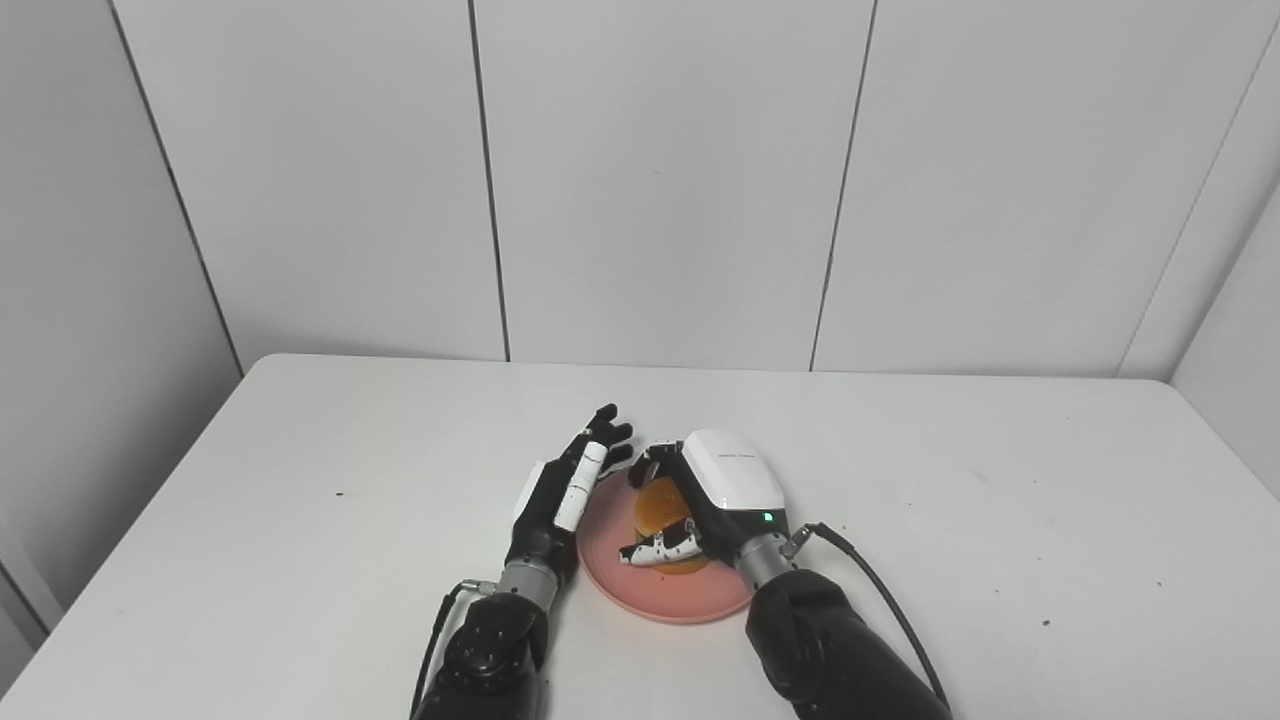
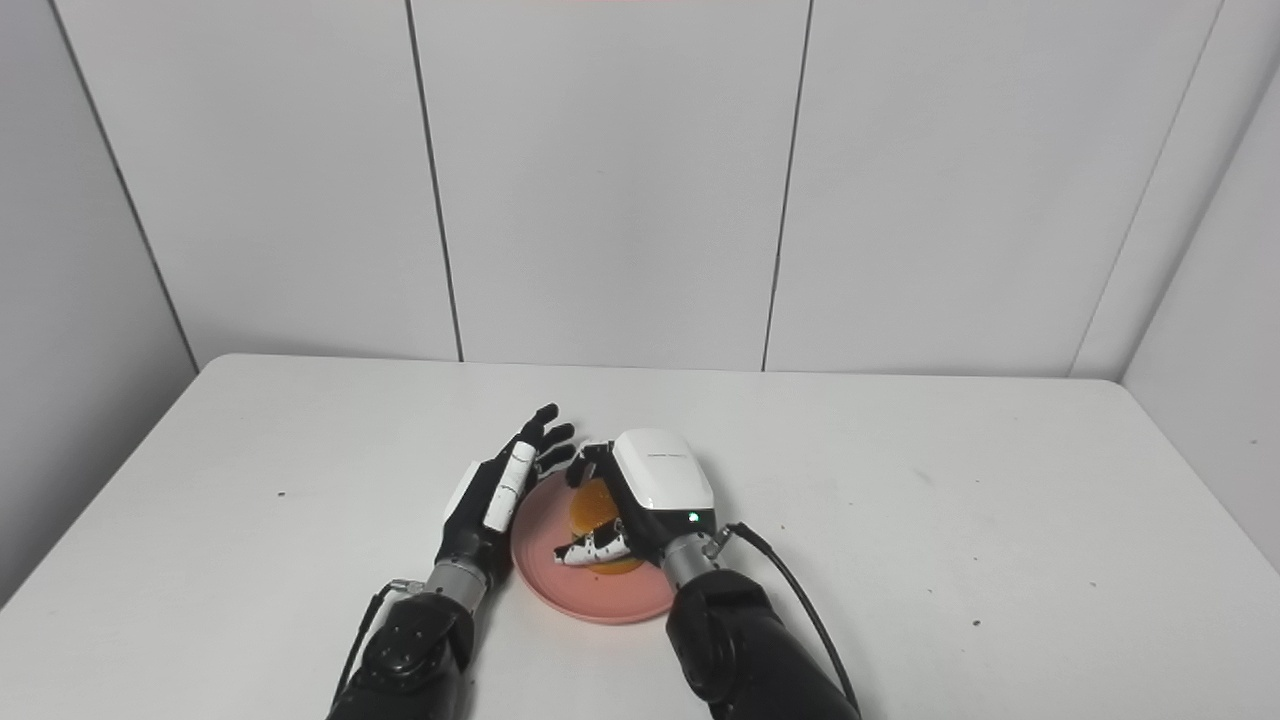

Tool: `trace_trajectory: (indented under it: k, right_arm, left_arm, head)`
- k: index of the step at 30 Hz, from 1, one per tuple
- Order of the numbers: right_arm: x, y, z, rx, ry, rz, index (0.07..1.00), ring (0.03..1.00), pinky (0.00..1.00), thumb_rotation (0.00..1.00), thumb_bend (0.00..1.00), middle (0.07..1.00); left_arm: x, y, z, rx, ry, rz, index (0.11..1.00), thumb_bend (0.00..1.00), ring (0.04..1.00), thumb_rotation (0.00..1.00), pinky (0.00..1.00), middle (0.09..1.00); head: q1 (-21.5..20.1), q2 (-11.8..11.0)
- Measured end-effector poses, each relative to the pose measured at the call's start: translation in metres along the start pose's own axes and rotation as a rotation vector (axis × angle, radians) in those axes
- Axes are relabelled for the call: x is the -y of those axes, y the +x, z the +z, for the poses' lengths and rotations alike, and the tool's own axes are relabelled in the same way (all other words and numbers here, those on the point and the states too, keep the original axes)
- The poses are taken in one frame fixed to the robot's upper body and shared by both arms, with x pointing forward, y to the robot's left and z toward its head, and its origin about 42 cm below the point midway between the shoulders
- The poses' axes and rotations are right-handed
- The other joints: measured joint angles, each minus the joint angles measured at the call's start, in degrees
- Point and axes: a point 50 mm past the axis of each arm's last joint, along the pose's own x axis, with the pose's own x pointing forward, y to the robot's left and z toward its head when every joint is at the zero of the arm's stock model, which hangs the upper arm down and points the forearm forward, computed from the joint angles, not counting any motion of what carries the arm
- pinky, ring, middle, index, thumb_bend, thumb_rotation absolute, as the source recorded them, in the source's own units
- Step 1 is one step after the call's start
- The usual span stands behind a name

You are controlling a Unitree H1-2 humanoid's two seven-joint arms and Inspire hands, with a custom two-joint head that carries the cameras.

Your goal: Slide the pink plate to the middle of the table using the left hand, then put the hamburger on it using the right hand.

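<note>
On the white table (image 1: 300, 470), right robot hand (image 1: 715, 495) grips hamburger (image 1: 662, 508); left robot hand (image 1: 570, 485) spread wide.

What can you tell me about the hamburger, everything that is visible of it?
The hamburger shows an orange-brown bun, rounded and smooth, likely a toy; its filling is hidden. It sits upright on the pink plate, near the plate's middle. The right hand is over it from the right, with fingers curled around its near and far sides. The left hand does not touch it.
</note>
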Motion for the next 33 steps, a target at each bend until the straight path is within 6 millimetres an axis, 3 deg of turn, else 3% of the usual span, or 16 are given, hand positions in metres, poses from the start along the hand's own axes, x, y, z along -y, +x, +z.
trace_trajectory:
  k: [4, 6, 7, 8, 10, 15, 21, 23, 27, 33]
  right_arm:
    - [0.0, 0.001, 0.001, 0.005, -0.009, 0.004, 0.523, 0.362, 0.28, 0.01, 0.52, 0.439]
    - [0.0, 0.001, 0.0, 0.005, -0.01, 0.005, 0.5, 0.38, 0.29, 0.13, 0.51, 0.478]
    - [0.0, 0.001, 0.0, 0.005, -0.011, 0.006, 0.499, 0.381, 0.29, 0.14, 0.51, 0.481]
    - [0.0, 0.001, 0.0, 0.005, -0.011, 0.007, 0.577, 0.46, 0.35, 0.4, 0.66, 0.549]
    - [0.001, 0.0, -0.003, 0.003, -0.015, 0.01, 0.639, 0.536, 0.43, 0.56, 0.76, 0.619]
    - [0.001, -0.003, -0.007, -0.003, -0.018, 0.03, 0.695, 0.584, 0.47, 0.65, 0.81, 0.682]
    - [0.006, -0.005, -0.008, 0.008, -0.009, 0.033, 0.706, 0.623, 0.51, 0.66, 0.83, 0.705]
    - [0.008, -0.007, -0.008, 0.014, -0.009, 0.026, 0.715, 0.694, 0.58, 0.7, 0.84, 0.742]
    - [0.014, -0.013, -0.007, 0.03, 0.031, 0.016, 0.733, 0.779, 0.68, 0.73, 0.85, 0.791]
    - [0.027, -0.019, -0.011, 0.056, 0.055, -0.018, 0.766, 0.83, 0.77, 0.89, 0.91, 0.835]
  left_arm:
    - [-0.001, 0.0, 0.0, 0.0, 0.0, 0.003, 0.902, 0.87, 0.885, 0.91, 0.8, 0.88]
    - [-0.002, 0.0, 0.0, 0.0, 0.001, 0.002, 0.905, 0.89, 0.895, 0.91, 0.84, 0.866]
    - [-0.002, 0.0, 0.0, 0.0, 0.001, 0.002, 0.906, 0.89, 0.896, 0.91, 0.85, 0.865]
    - [-0.002, 0.0, 0.0, 0.0, 0.002, 0.002, 0.906, 0.89, 0.886, 0.91, 0.89, 0.849]
    - [-0.002, 0.0, 0.0, 0.001, 0.002, 0.002, 0.909, 0.88, 0.885, 0.91, 0.92, 0.842]
    - [-0.002, 0.0, 0.0, 0.009, 0.003, -0.001, 0.907, 0.89, 0.897, 0.91, 0.86, 0.854]
    - [-0.002, 0.001, 0.001, 0.01, 0.006, -0.008, 0.914, 0.95, 0.9, 0.92, 0.81, 0.859]
    - [-0.002, 0.001, 0.001, 0.009, 0.004, -0.009, 0.909, 0.96, 0.891, 0.92, 0.8, 0.84]
    - [-0.003, 0.001, 0.001, 0.009, 0.002, -0.007, 0.9, 0.94, 0.893, 0.92, 0.81, 0.834]
    - [-0.006, 0.001, 0.001, 0.011, -0.033, 0.0, 0.905, 0.93, 0.923, 0.93, 0.89, 0.894]
  head:
    - [-0.5, 0.0]
    - [-0.6, 0.0]
    - [-0.6, 0.0]
    - [-0.6, 0.0]
    - [-0.6, 0.0]
    - [-0.8, -0.1]
    - [-0.9, -0.2]
    - [-0.8, -0.3]
    - [-0.7, -0.4]
    - [-0.8, -0.5]
